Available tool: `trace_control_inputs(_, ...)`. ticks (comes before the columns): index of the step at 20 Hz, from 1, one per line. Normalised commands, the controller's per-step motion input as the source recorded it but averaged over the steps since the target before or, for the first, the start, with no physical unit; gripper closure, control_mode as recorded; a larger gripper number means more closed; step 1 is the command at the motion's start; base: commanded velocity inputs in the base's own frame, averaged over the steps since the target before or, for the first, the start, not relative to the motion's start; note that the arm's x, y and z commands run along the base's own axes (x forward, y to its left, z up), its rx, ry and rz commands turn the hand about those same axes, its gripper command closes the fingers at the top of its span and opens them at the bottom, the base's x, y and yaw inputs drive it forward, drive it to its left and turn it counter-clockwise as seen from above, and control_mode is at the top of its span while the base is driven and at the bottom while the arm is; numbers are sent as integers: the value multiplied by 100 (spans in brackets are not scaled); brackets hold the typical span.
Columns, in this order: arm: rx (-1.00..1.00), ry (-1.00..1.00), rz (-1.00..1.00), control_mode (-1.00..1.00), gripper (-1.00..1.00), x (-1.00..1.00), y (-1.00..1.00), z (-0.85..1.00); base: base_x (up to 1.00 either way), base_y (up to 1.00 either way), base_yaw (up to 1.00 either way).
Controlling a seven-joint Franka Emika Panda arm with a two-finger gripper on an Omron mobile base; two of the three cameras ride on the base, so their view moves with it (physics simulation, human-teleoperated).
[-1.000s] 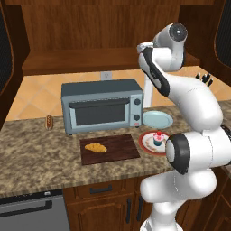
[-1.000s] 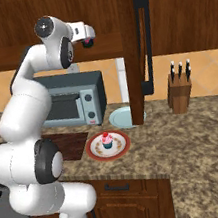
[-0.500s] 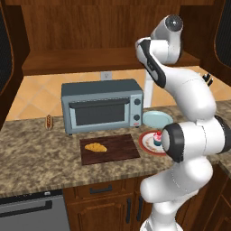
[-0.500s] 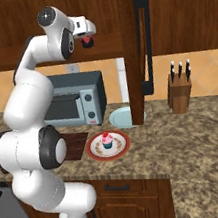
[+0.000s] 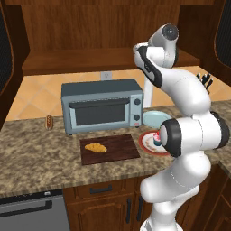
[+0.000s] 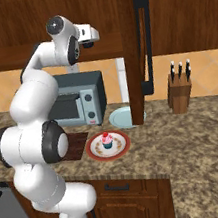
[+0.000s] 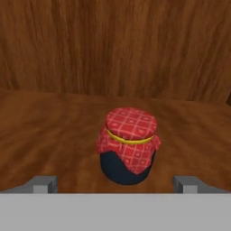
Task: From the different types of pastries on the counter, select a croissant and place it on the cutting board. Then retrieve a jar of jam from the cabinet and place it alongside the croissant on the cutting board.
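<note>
croissant (image 5: 96, 147) already on board (image 5: 109, 149); jam retrieval pending. gripper (image 7: 115, 184) released, fingers spread either side of jar (image 7: 128, 145), which stands just ahead on cabinet shelf (image 7: 45, 131)

Plenty tucked out of sight around the arm right now.

On the hand view, the gripper (image 7: 115, 182) shows just two grey fingertip stubs, cut by the band below, so the jaw gap past them is unclear. The jar of jam (image 7: 128, 145) hides its lid and glass top under a red checked cloth. From the right base view, the cutting board (image 6: 78, 145) is a sliver, the rest behind the arm, and the toaster oven (image 6: 81, 99) is half covered too. In the left base view, the red plate (image 5: 147, 140) is partly blocked by the arm's elbow. The little bun (image 5: 48, 120) is too small to read.
</note>
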Motion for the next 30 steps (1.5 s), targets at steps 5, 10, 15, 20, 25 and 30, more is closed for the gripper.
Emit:
trace_control_inputs(5, 3, 0, 0, -100, -100, 26, -21, 0, 0, 0, 0)
trace_control_inputs(10, 1, 0, 0, -100, -100, 1, -2, 0, 0, 0, 0)
trace_control_inputs(15, 0, 0, 0, -100, -100, 13, 0, 0, 0, 0, 0)
trace_control_inputs(20, 0, 0, 0, -100, -100, 18, 0, 0, 0, 0, 0)
trace_control_inputs(25, 0, 0, 0, -100, -100, 18, 0, 0, 0, 0, 0)
trace_control_inputs(30, 0, 0, 0, -100, -100, 20, 0, -2, 0, 0, 0)
